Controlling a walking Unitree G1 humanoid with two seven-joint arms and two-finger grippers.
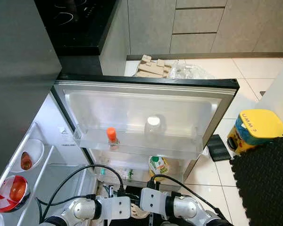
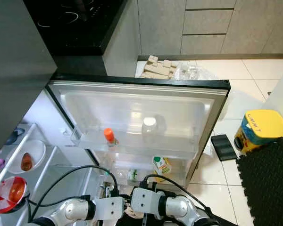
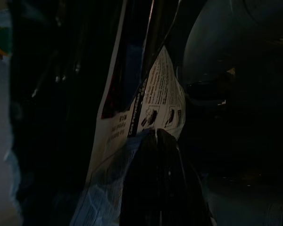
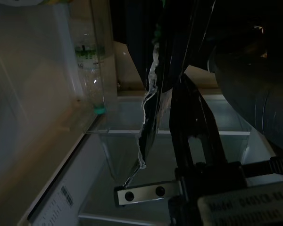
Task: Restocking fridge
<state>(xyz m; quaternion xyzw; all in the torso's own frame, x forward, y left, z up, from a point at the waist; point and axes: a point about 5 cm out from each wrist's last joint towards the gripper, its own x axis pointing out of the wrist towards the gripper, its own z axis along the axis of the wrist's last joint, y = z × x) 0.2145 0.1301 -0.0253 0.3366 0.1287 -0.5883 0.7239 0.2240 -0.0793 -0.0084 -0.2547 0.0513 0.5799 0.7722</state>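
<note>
1. Two arms are reaching low before the open fridge door (image 1: 146,101); an orange-capped bottle (image 1: 112,137) and a white-lidded jar (image 1: 152,128) are standing in its upper shelf, a juice carton (image 1: 158,165) below.
2. Left wrist view (very dark): the left gripper (image 3: 155,183) is lying against a printed packet (image 3: 155,101); grip unclear.
3. Right wrist view: the right gripper (image 4: 188,122) is sitting beside the packet's torn edge; grip unclear.

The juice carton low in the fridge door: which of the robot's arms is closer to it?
The right. Its arm sits just below the juice carton, almost under it. The left arm is further off, down towards the red bowl.
</note>
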